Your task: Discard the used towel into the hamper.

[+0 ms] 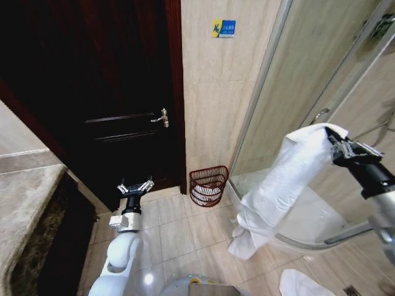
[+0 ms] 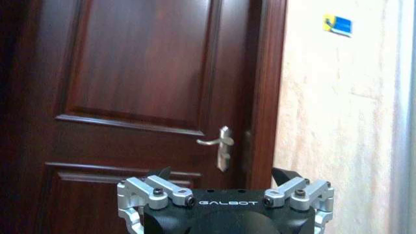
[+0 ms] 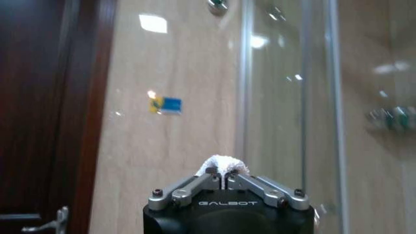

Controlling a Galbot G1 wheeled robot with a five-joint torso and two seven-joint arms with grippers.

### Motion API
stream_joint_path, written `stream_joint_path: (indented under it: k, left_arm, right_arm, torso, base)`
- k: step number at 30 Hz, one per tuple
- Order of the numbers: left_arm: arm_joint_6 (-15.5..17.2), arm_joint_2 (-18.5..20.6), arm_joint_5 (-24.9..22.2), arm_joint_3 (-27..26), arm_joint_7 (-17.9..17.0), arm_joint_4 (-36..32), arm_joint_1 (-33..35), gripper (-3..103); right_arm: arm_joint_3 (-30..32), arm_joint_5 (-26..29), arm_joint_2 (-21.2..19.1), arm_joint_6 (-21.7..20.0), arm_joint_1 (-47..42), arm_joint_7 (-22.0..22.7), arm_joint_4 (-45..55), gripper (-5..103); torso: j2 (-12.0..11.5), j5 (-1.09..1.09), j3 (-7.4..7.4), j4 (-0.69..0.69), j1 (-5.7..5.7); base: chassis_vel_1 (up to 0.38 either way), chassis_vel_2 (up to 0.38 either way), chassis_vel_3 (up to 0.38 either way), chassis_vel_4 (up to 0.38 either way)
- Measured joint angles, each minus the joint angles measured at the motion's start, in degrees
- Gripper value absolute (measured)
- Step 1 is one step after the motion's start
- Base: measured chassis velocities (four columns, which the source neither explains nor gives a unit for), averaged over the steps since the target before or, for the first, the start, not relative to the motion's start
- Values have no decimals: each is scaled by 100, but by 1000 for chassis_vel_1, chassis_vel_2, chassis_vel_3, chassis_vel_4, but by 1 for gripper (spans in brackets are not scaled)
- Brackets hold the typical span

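A long white towel [image 1: 278, 188] hangs from my right gripper [image 1: 333, 143], which is shut on its upper end high at the right, in front of the glass shower door. In the right wrist view a tuft of the towel [image 3: 222, 164] pokes out between the closed fingers. The hamper [image 1: 208, 185], a small reddish-brown wire basket, stands on the tiled floor against the beige wall, to the left of the towel's lower end. My left gripper [image 1: 136, 186] is held low at the left, open and with nothing in it, facing the dark wooden door; in the left wrist view its fingers [image 2: 288, 174] stand apart.
A dark wooden door [image 1: 105, 92] with a lever handle [image 1: 162, 117] fills the left. A stone counter [image 1: 24, 203] juts in at the left edge. The curved shower enclosure [image 1: 308, 80] takes the right. Another white cloth [image 1: 302, 283] lies on the floor at the bottom right.
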Motion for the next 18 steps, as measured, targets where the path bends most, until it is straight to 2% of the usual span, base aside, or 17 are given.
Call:
stream_joint_path:
  k: [2,3,5,6,8,12,13,15,17,18]
  left_arm:
    - [2,27,3,-20,-25,-22,112,100]
    - [2,27,3,-20,-25,-22,112,100]
    - [-92,-88,75,-134,-107,-24,356,100]
    - [-92,-88,75,-134,-107,-24,356,100]
    - [-217,-336,284,-213,-235,7,607,100]
    - [-312,-599,507,-232,-311,-6,780,100]
    - [-312,-599,507,-232,-311,-6,780,100]
    - [-324,-753,636,-232,-385,-130,836,100]
    - [-291,-836,701,-234,-442,-232,848,100]
    - [-291,-836,701,-234,-442,-232,848,100]
  right_arm:
    - [-103,161,-399,8,233,38,0,1]
    - [-103,161,-399,8,233,38,0,1]
    - [-560,297,-951,44,923,49,-324,1]
    - [-560,297,-951,44,923,49,-324,1]
    - [-1170,330,-1245,72,1764,37,-896,1]
    - [-1865,256,-1316,142,2666,-4,-1625,1]
    - [-1865,256,-1316,142,2666,-4,-1625,1]
    - [-2471,177,-1216,178,3439,35,-2023,1]
    - [-3066,140,-1057,201,4129,188,-2235,1]
    - [-3066,140,-1057,201,4129,188,-2235,1]
  torso:
    - [0,-1,0,3,0]
    - [0,-1,0,3,0]
    - [0,-4,0,6,-1]
    - [0,-4,0,6,-1]
    - [0,0,0,9,0]
    - [0,3,1,5,0]
    - [0,3,1,5,0]
    - [0,3,0,2,0]
    - [0,0,0,5,0]
    - [0,0,0,5,0]
  base:
    - [0,0,0,0]
    - [0,0,0,0]
    - [0,0,0,0]
    - [0,0,0,0]
    - [0,0,0,0]
    - [0,0,0,0]
    - [0,0,0,0]
    - [0,0,0,0]
    - [0,0,0,0]
    - [0,0,0,0]
